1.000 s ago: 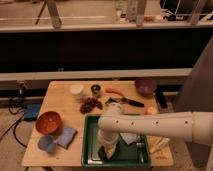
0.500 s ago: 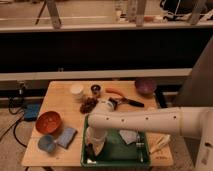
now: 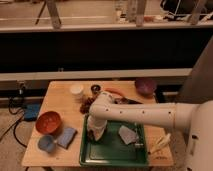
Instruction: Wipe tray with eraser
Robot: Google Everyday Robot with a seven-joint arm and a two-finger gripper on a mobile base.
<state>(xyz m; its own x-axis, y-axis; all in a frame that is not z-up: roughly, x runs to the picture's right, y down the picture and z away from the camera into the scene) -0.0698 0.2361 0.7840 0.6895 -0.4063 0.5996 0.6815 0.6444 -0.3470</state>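
Observation:
A green tray (image 3: 114,151) lies at the front middle of the wooden table. My gripper (image 3: 95,132) hangs from the white arm (image 3: 145,116), which reaches in from the right. It is down over the tray's left part, near the far left corner. A dark shape under the gripper may be the eraser; I cannot make it out. A crumpled pale grey thing (image 3: 128,134) lies in the tray to the gripper's right.
An orange bowl (image 3: 48,122), a blue cup (image 3: 45,143) and a blue sponge (image 3: 66,136) sit left of the tray. A white cup (image 3: 76,90), a dark can (image 3: 95,89), a purple bowl (image 3: 145,86) and a red-orange item (image 3: 115,91) stand behind. A yellowish item (image 3: 161,143) lies right.
My gripper has moved left across the tray, then toward its far left corner. The pale thing in the tray is still in view beside the arm.

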